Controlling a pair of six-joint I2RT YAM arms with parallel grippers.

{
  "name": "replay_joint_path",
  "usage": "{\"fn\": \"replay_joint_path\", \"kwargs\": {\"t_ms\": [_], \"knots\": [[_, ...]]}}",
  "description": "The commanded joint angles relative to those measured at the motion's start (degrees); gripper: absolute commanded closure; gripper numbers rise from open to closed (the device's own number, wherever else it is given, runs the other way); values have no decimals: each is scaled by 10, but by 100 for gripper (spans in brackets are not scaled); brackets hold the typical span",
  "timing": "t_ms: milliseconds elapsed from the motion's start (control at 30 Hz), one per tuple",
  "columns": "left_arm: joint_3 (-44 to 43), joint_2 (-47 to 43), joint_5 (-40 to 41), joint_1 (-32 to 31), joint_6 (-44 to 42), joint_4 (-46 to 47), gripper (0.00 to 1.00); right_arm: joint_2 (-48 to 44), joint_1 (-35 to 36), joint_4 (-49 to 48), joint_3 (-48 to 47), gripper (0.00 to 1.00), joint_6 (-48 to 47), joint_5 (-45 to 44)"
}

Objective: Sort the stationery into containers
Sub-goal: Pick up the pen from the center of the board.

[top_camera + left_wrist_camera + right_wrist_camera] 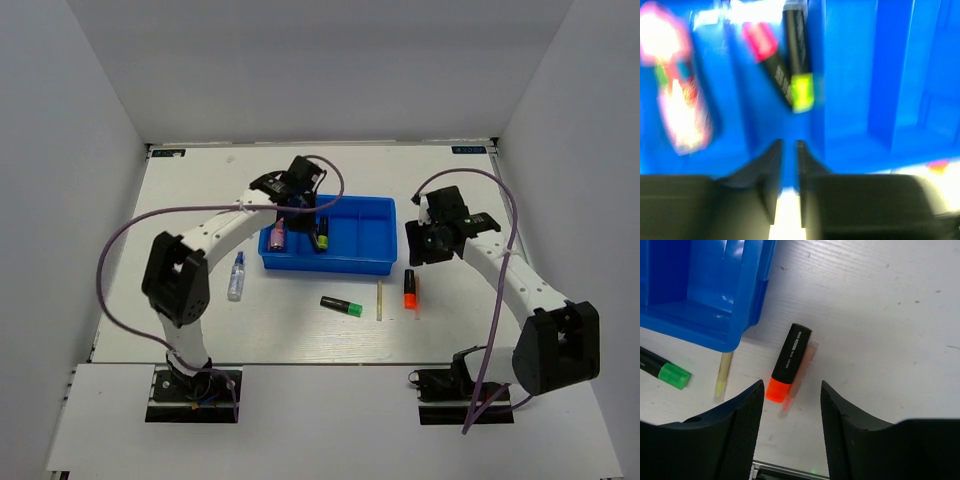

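Note:
The blue tray [365,262] stands mid-table. My left gripper [298,205] hovers over its left half. The blurred left wrist view shows the fingertips [788,145] shut to a thin slit with nothing between them. Below them a pink-ended highlighter [767,55] and a yellow-ended highlighter [799,60] lie in one compartment of the tray [850,75]. My right gripper [792,387] is open above an orange-ended highlighter [790,362], with a reddish stick [801,371] lying against it. A pale stick [723,375] and a green-ended highlighter [667,372] lie in front of the tray [740,305].
A pink-and-white item [677,100] lies in the tray's leftmost compartment. A small clear bottle [236,277] rests on the table left of the tray. Purple cables loop from both arms. White walls close in the table on three sides.

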State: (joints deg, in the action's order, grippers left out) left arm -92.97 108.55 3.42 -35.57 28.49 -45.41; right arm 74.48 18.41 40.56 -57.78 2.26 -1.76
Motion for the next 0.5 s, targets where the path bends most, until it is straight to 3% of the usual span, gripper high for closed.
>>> {"fn": "replay_joint_path", "kwargs": {"t_ms": [0, 100, 133, 267, 467], "knots": [[56, -126, 53, -34, -6, -6, 80, 18, -11, 15, 24, 49, 30, 66], [154, -195, 87, -78, 10, -20, 77, 36, -11, 14, 33, 50, 38, 97], [173, -221, 92, -97, 16, -19, 63, 42, -12, 12, 35, 50, 40, 105], [280, -317, 110, -136, 65, 0, 34, 71, -13, 1, 43, 52, 49, 109], [426, -410, 114, -148, 108, 26, 28, 96, -11, -20, 46, 52, 59, 92]]}}
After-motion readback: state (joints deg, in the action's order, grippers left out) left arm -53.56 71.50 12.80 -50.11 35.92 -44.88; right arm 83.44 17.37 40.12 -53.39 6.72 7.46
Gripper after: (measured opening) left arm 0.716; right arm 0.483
